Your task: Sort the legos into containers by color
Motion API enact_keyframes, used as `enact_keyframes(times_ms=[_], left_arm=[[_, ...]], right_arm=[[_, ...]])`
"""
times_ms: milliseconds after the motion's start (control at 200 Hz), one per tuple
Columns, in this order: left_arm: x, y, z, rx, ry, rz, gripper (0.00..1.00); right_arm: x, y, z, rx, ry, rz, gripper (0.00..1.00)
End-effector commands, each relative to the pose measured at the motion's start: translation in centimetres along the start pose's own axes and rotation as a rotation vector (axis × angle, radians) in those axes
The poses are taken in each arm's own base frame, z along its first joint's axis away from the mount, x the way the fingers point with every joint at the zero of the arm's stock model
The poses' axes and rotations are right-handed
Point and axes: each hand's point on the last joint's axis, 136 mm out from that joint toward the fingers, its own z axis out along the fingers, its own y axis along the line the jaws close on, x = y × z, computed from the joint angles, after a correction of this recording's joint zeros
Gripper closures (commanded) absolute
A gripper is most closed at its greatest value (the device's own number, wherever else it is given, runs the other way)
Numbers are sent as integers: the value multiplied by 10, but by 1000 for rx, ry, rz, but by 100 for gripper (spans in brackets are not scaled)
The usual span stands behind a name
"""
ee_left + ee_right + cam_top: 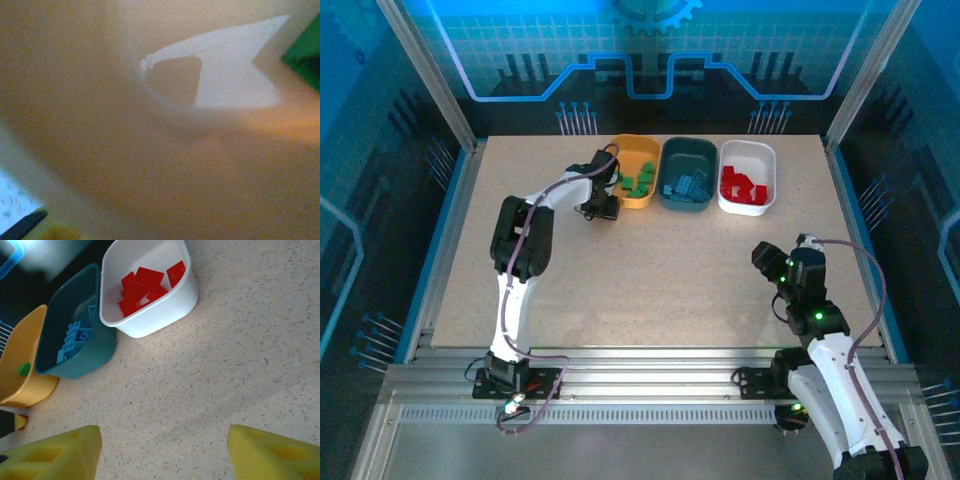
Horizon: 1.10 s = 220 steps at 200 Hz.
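The left gripper (615,186) hung low at the left wall of the orange-yellow bin (638,140). Its wrist camera was so close to the plastic that the view blurred, and whether its jaws were open or closed could not be told. Green bricks (640,183) lay in that bin, blue bricks (688,185) in the teal bin (688,142) beside it, and red bricks (742,186) in the white bin (748,146) at the right end of the row, toward the far edge of the table (650,290). The right gripper (162,450) sat well back near its base, its yellow fingers (55,452) spread wide with nothing between them. Every brick in sight lay with its own colour, suggesting the sort was at or near its last drop-off. The next move likely called for the left arm to rise straight out, clear of the wall, without nudging the bin.
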Motion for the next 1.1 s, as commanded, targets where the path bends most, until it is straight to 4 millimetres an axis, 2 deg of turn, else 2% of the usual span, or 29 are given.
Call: enact_keyframes(times_ms=[0, 170, 315, 485, 630, 700, 800, 930, 1001, 1096], left_arm=[[21, 2, -16, 15, 41, -39, 65], [33, -5, -34, 36, 19, -66, 65], [45, -22, -48, 72, 1, -59, 66], [55, -59, -73, 110, -35, 1, 66], [53, -109, -99, 184, -81, 66, 66], [49, -137, -110, 241, -96, 93, 65], [31, -180, -123, 348, -125, 114, 65], [4, -232, -124, 499, -137, 117, 66], [-12, -249, -120, 537, -140, 107, 67], [-21, -253, -115, 520, -122, 90, 67]], right_arm=[[-1, 2, -1, -9, -13, -16, 31], [0, 0, 0, -1, -13, -18, 31], [0, 0, 2, -2, -8, -18, 31], [1, -1, 3, 5, -10, -19, 32], [2, -2, 4, 9, -4, -22, 32], [2, -2, 5, 11, -4, -21, 32], [0, -4, 4, 22, -11, -22, 32], [1, -7, 4, 38, -14, -20, 32], [1, -7, 4, 36, -16, -18, 32], [2, -8, 6, 36, -11, -18, 32]])
